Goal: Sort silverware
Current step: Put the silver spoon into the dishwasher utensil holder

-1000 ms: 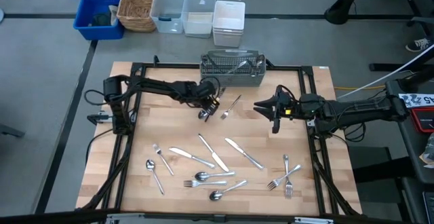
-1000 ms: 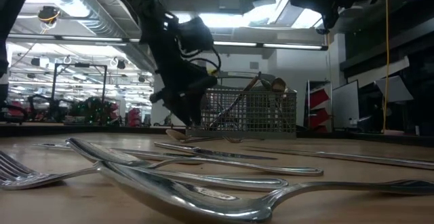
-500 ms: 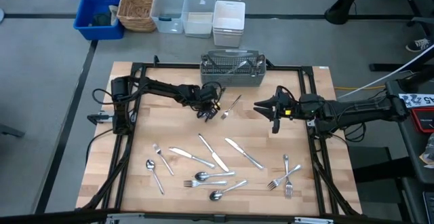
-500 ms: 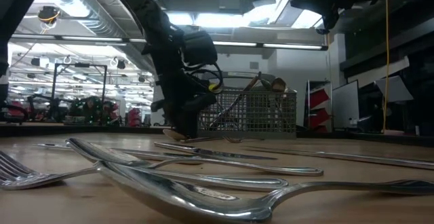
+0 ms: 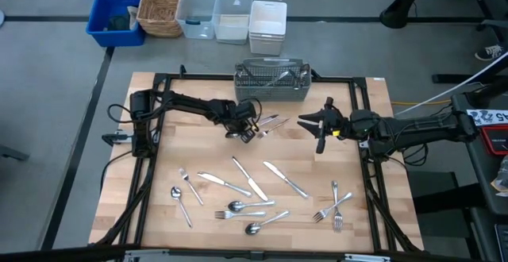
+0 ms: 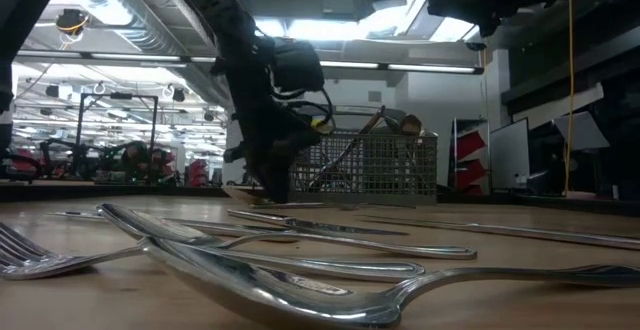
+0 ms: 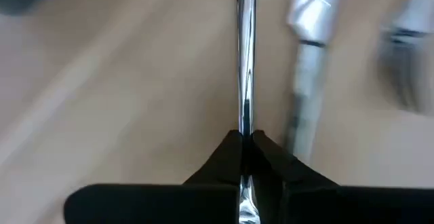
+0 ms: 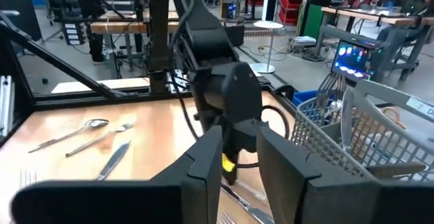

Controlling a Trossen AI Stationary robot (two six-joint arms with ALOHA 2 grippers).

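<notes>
Left wrist view: claw [image 7: 245, 140] pinching spoon handle [image 7: 245, 54].

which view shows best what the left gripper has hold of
The left wrist view: the left gripper is shut on a slim silver piece of silverware, edge-on between its fingers. The high view shows the gripper low on the table below the wire basket; the low view hides the grip behind the arm.
</notes>
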